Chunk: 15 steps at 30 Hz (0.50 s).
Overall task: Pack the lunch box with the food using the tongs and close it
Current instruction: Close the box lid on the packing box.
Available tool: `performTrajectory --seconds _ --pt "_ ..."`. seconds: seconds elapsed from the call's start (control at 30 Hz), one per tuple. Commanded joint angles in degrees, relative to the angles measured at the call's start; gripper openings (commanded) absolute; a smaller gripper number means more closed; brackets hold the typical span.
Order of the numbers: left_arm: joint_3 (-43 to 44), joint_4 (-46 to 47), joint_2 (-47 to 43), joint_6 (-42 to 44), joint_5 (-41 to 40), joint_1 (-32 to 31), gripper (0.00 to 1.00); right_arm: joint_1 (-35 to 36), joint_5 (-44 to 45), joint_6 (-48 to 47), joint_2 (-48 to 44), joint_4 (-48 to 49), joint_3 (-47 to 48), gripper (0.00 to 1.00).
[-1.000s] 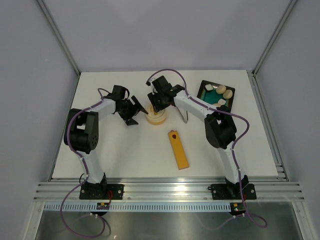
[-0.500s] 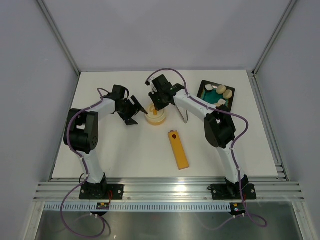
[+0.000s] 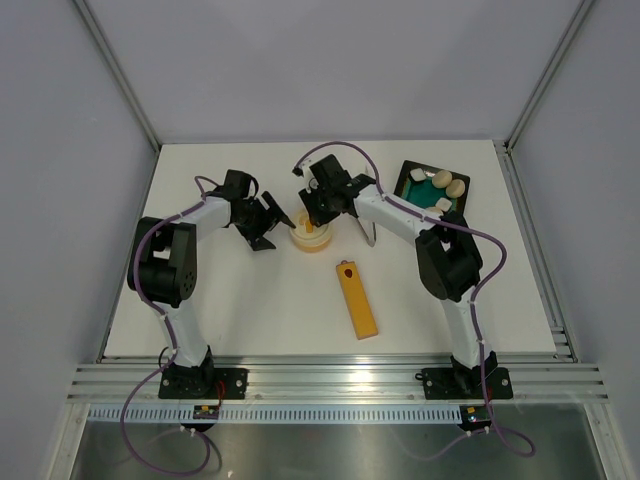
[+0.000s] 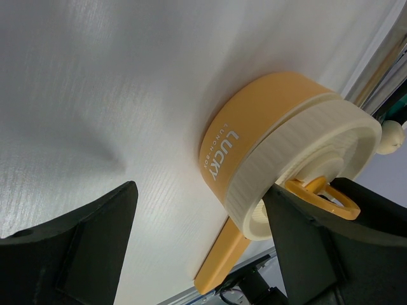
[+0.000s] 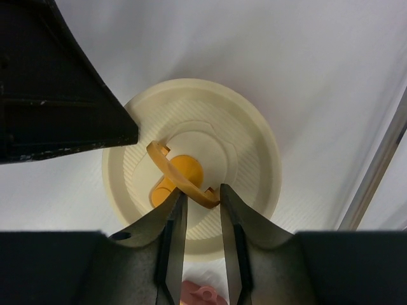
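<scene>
The cream-yellow lunch box stands mid-table with its ribbed lid on top. My right gripper reaches down over it from behind, its jaws narrowed onto the lid's upright orange ring handle. My left gripper is open just left of the box. In the left wrist view the box sits ahead of that gripper, with the lid's rim against the right finger. The food, cream ovals and white blocks, lies on the black tray. The silver tongs lie right of the box, partly under the right arm.
A long orange-yellow bar with a red dot lies in front of the box, also visible in the left wrist view. The tray sits at the far right near the table's edge rail.
The right gripper has shifted slightly over the box and its jaws have narrowed on the lid's handle. The left arm has not moved.
</scene>
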Motion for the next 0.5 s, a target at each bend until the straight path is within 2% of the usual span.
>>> performTrajectory --seconds 0.0,0.47 --pt "1.5 -1.6 1.3 0.6 -2.4 0.2 0.84 0.3 -2.9 -1.3 -4.1 1.5 -0.8 0.34" --pt "2.3 -2.3 1.4 0.7 -2.4 0.3 0.83 2.1 -0.8 -3.4 -3.0 1.1 0.4 0.33"
